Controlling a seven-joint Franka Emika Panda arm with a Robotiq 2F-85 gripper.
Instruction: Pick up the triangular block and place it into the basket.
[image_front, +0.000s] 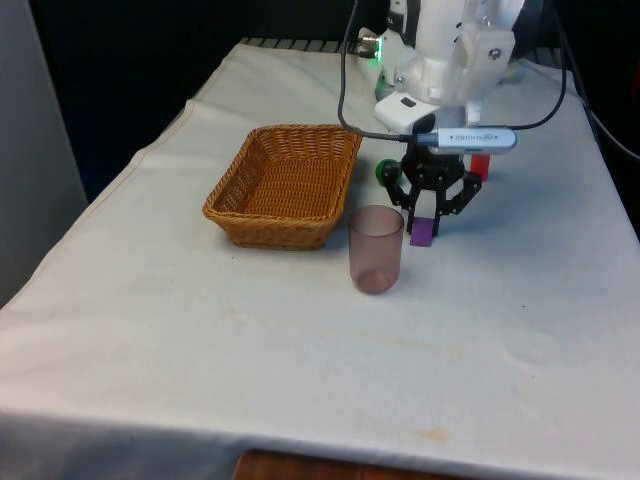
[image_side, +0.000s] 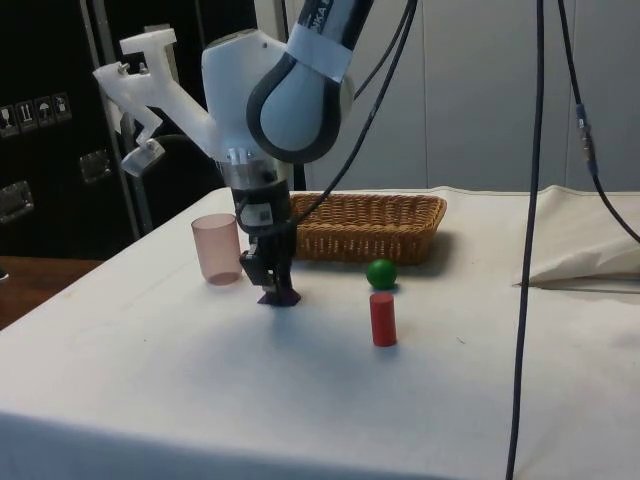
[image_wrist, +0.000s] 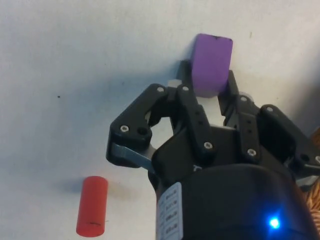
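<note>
My pincer (image_front: 429, 222) was down at the cloth with its fingers closed around the purple triangular block (image_front: 422, 233), which sat just beside the pink cup (image_front: 376, 249), on the cup's side away from the basket (image_front: 285, 183). From the wrist, the block (image_wrist: 212, 65) lay snug between my fingertips (image_wrist: 186, 80), its flat faces against them. I judged it a small, rigid, light piece, probably smooth enough to slip, so a squeeze across the flat sides low on the body seemed the safest hold. Beyond the cup stood a green ball (image_side: 381, 273) and a red cylinder (image_side: 383, 319), well apart from my grasp. The block was not yet lifted.
</note>
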